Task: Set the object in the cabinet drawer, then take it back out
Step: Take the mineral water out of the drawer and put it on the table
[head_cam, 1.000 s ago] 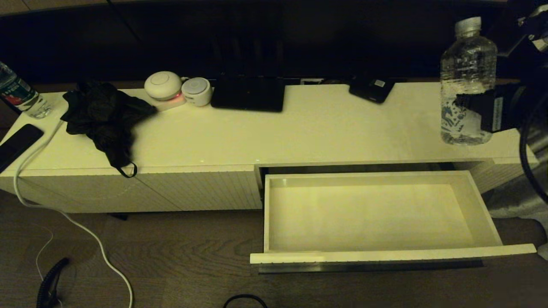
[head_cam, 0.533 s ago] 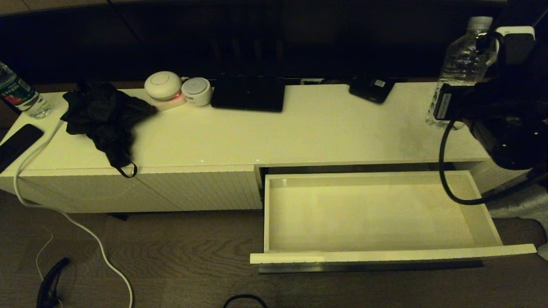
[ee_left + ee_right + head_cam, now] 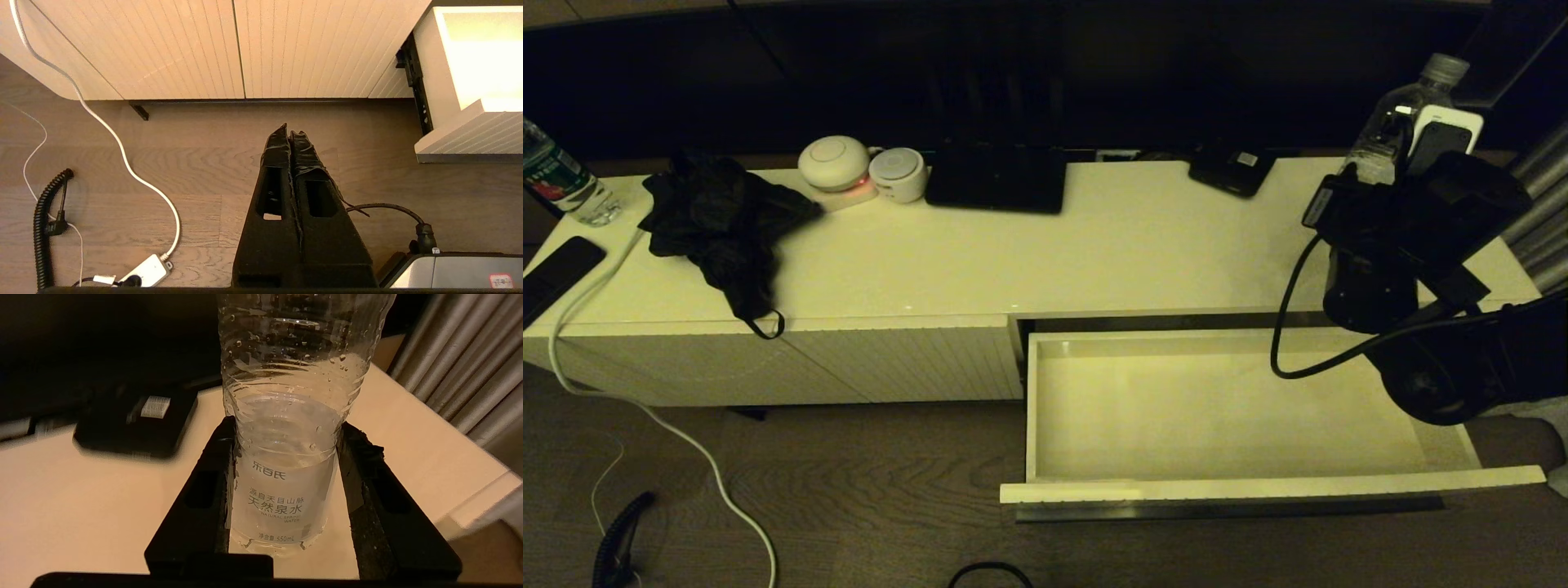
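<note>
The clear water bottle (image 3: pixel 1382 135) with a grey cap leans slightly at the right end of the cabinet (image 3: pixel 1094 253). My right gripper (image 3: pixel 286 428) is shut on the bottle (image 3: pixel 282 465), with a finger pressed on each side of its lower labelled part. The bottle's base is close over the cream top; contact cannot be told. The cabinet drawer (image 3: pixel 1258 487) is pulled out and nothing lies in it. My left gripper (image 3: pixel 290 132) is shut and empty, low over the wooden floor in front of the ribbed panels, with the drawer's front (image 3: pixel 470 136) beside it.
On the cabinet top lie a black cloth (image 3: pixel 719 216), two white round devices (image 3: pixel 833 163), a black box (image 3: pixel 996 180) and a black device (image 3: pixel 1232 171). A green-and-red labelled bottle (image 3: pixel 560 184) and phone (image 3: pixel 556 273) sit far left. A white cable (image 3: pixel 645 408) trails to the floor.
My right arm swung in over the cabinet's right end and the drawer's right corner. The bottle went farther back and now tilts, mostly hidden behind the wrist.
</note>
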Robot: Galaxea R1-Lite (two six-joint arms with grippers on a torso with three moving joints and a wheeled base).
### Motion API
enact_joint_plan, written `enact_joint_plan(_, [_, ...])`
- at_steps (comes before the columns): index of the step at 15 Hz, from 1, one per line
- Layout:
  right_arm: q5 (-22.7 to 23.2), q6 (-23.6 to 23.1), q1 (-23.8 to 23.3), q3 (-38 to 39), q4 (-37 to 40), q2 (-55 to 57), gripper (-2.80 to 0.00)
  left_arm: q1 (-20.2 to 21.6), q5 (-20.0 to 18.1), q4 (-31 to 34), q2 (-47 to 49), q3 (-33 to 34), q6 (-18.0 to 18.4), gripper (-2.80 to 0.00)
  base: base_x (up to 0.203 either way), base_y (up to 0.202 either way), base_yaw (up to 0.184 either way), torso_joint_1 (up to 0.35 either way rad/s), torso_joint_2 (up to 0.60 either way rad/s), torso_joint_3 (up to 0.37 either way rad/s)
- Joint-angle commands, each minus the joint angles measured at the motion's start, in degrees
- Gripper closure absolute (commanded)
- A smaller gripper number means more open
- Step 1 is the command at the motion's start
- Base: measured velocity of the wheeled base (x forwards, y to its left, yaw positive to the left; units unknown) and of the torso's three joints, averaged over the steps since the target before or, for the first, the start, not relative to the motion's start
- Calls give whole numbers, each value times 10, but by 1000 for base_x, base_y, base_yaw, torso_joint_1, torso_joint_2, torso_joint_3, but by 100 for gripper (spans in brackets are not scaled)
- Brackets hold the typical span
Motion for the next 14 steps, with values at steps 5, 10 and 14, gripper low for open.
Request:
enact_joint_plan(5, [-3,-1,-15,-14,-61,102,0,0,0,0,-1,0,0,0,0,0,0,0,0,0])
enact_joint_plan(10, [-4,-51,-23,-55,-126,139,0,0,0,0,-1,1,0,0,0,0,0,0,0,0])
enact_joint_plan(14, [-4,-56,-22,-66,-126,147,0,0,0,0,-1,1,0,0,0,0,0,0,0,0])
